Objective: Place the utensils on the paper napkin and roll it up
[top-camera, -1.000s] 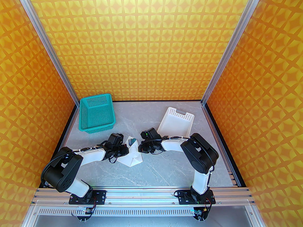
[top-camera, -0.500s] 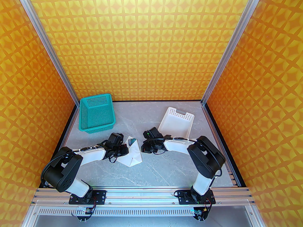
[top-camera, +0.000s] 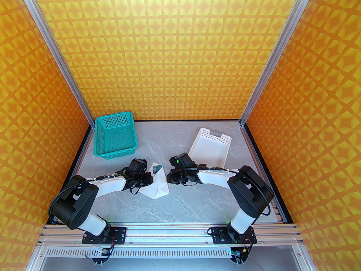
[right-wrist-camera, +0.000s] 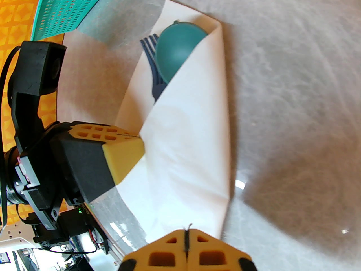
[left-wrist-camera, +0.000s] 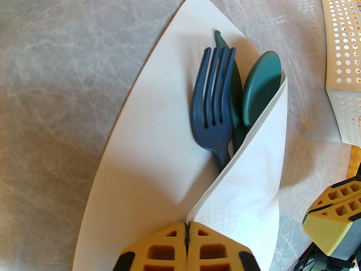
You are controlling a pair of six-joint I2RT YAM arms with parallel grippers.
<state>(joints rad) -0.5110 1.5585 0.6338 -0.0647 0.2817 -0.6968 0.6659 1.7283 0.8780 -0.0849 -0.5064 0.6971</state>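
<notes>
L gripper: pads clenched on flap edge of paper napkin. R gripper: pressed closed, nothing held, just beside napkin's near edge. Surface: grey marbled table, orange patterned walls; teal basket rear L, white tray rear R. Napkin lies mid-table btw. grippers, white, folded diagonally over utensils. Fork, knife and spoon heads protrude.

Utensils on the paper napkin (flap over handles), basket behind-left, tray behind-right
</notes>
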